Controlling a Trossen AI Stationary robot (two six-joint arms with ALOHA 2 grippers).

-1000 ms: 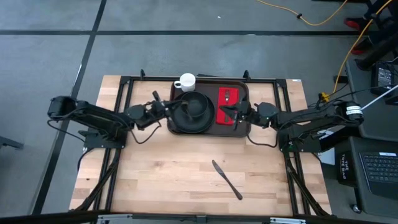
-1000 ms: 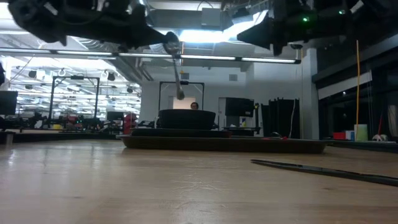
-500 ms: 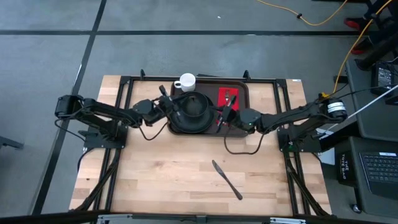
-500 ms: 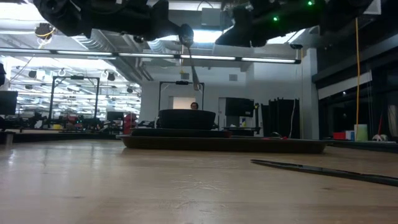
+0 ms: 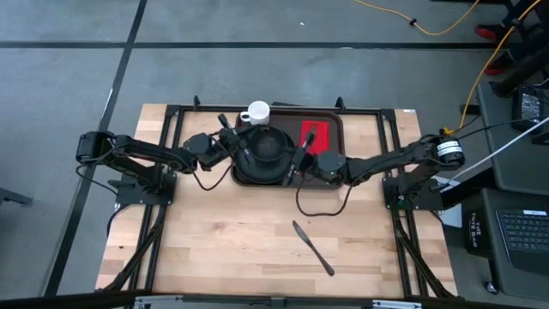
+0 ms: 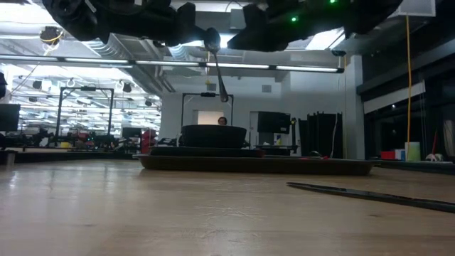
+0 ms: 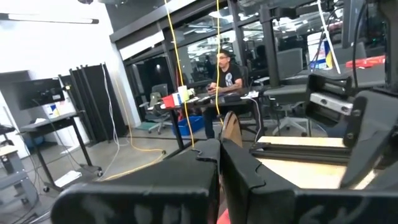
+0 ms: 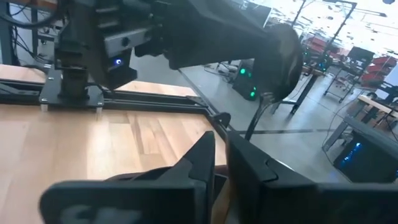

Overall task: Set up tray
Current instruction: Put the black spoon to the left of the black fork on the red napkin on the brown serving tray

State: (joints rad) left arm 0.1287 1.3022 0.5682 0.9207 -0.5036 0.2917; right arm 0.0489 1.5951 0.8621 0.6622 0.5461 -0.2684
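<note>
While both of my arms reach in over the wooden table (image 5: pixel 223 240), the tray (image 5: pixel 339 142) lies at the far middle of it, long side toward me, flat on the boards. My left gripper (image 5: pixel 237 142) hangs above the left edge of the round black dish (image 5: pixel 266 153) that fills the tray's left half, its jaws pressed together on a slender metal utensil (image 6: pixel 219 75), which the low view shows dangling in the air above the dish. My right gripper (image 5: pixel 296 163) hovers over the middle of the tray, between the dish and the red napkin (image 5: pixel 319 142) on the tray's right half; I cannot tell whether it is pinching anything. A white cup (image 5: pixel 256 112) sits at the tray's far left corner, though whether it stands on the tray or just off it is unclear. A knife (image 5: pixel 313 248) lies alone on the bare wood well apart from the tray, on the near side, angled across the boards.
</note>
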